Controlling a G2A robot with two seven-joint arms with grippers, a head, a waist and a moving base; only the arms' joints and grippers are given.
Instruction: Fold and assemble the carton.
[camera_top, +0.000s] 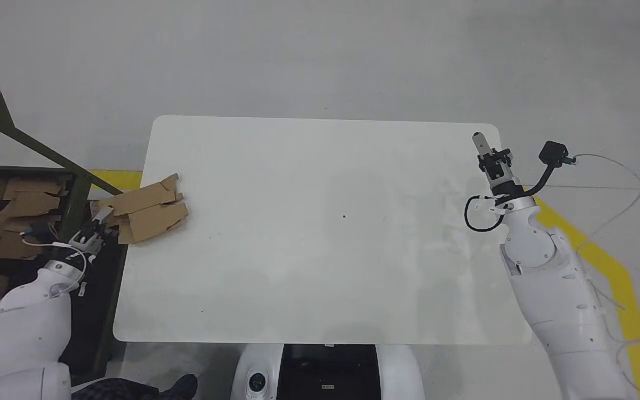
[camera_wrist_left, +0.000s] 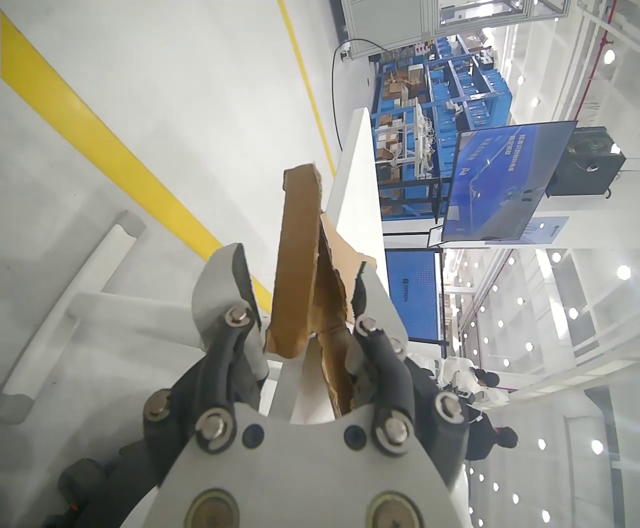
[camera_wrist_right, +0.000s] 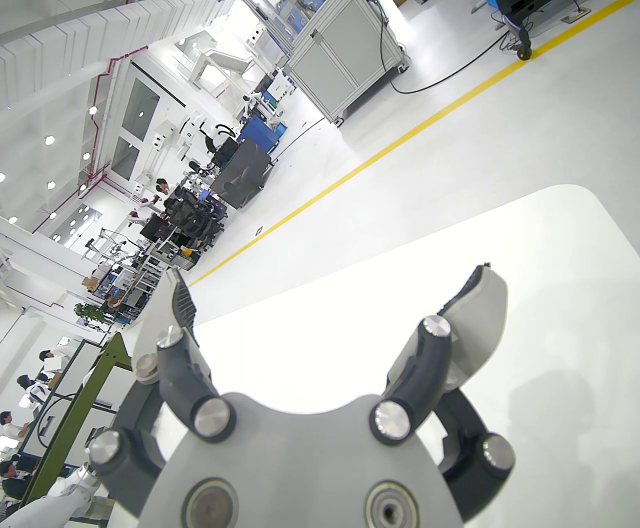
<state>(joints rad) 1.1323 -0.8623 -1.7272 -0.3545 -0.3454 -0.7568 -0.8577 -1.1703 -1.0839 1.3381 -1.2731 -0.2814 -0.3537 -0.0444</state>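
One carton (camera_top: 150, 212), one counter (camera_top: 320, 280) and two end effectors appear in the top view. The carton is flat brown corrugated cardboard with uneven flap edges. It lies across the counter's left edge, partly on the surface and partly overhanging it. The counter is a smooth white rectangular slab with rounded corners. The left end effector (camera_top: 100, 213) sits just off the counter's left edge, at the overhanging end of the carton. The right end effector (camera_top: 486, 150) is above the counter's far right corner, well apart from the carton. A cardboard stack (camera_top: 30, 198) rests on a dark rack off the counter's left side; its pieces cannot be counted.

Left wrist view: the left end effector (camera_wrist_left: 300, 260) has two grey metal fingers (camera_wrist_left: 225, 285) on dark linkages and is closing around the carton (camera_wrist_left: 295, 240). Only here can the carton be seen as at least two layers, splayed apart near the fingers, one with a jagged edge. The counter (camera_wrist_left: 357, 190) stands edge-on just beyond the carton.

Right wrist view: the right end effector (camera_wrist_right: 330, 277) is released, its two fingers (camera_wrist_right: 172, 305) spread wide; one pad shows a ribbed dark face. It hangs above the counter (camera_wrist_right: 550, 240) at a rounded corner. One yellow floor line (camera_wrist_right: 400, 135) runs beyond the counter.
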